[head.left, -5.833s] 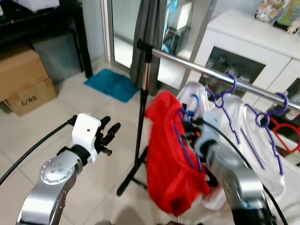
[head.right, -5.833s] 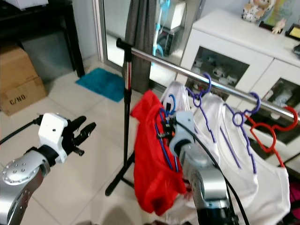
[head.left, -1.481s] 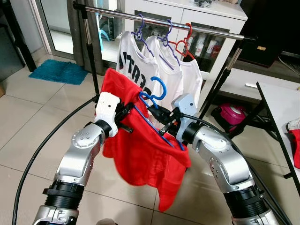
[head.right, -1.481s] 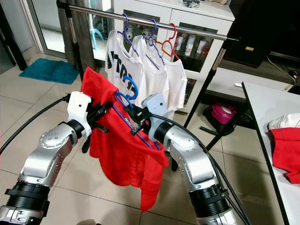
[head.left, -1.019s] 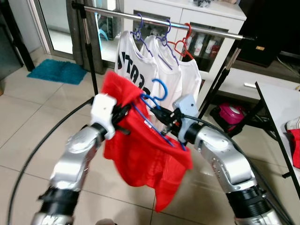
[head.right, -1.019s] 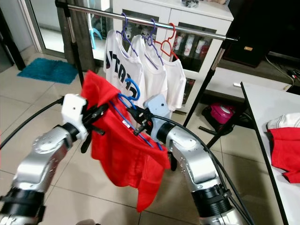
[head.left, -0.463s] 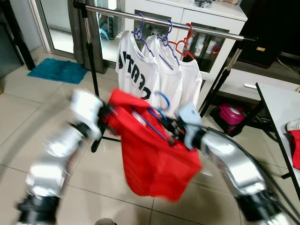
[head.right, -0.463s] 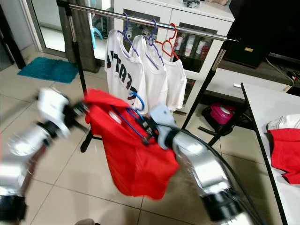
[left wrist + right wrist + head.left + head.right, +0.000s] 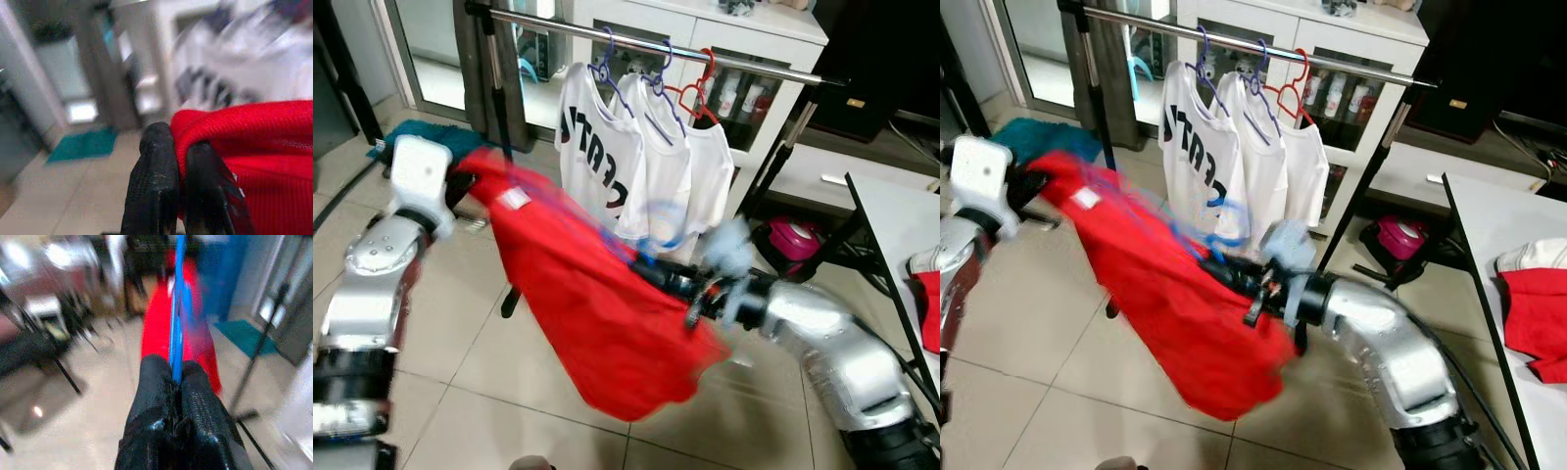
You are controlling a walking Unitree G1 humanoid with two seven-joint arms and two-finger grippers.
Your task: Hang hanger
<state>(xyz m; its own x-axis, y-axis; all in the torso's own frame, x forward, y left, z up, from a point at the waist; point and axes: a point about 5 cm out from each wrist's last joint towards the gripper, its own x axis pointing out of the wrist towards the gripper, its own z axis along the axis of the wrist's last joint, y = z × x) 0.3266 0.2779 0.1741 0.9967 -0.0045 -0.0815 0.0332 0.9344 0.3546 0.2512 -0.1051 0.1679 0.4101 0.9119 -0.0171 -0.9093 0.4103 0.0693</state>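
— Where's the hanger?

— The blue hanger (image 9: 177, 308) is pinched between the closed fingers of the right gripper (image 9: 1234, 277), its wire running straight out from the fingertips. A red shirt (image 9: 597, 313) drapes over it and stretches across to the left gripper (image 9: 460, 186), which is clamped on a fold of the cloth at the shirt's far corner.

— What's around them?

— Beyond both grippers stands the clothes rail (image 9: 1263, 47), with three white shirts (image 9: 1234, 157) on it: two on purple hangers (image 9: 1203, 59), one on a red hanger (image 9: 1301, 70). The hanger's hook sits just in front of those white shirts, blurred, below the bar.

— Anything in the way?

— The white shirts crowd the middle of the bar. The rail's upright pole (image 9: 1097, 117) rises just behind the left gripper, with a teal mat (image 9: 1033, 137) on the floor past it. Off beyond the right arm is a white table (image 9: 1518, 294) carrying more red cloth (image 9: 1538, 323), and a pink bag (image 9: 1396, 238) lies by the rail's slanted leg.
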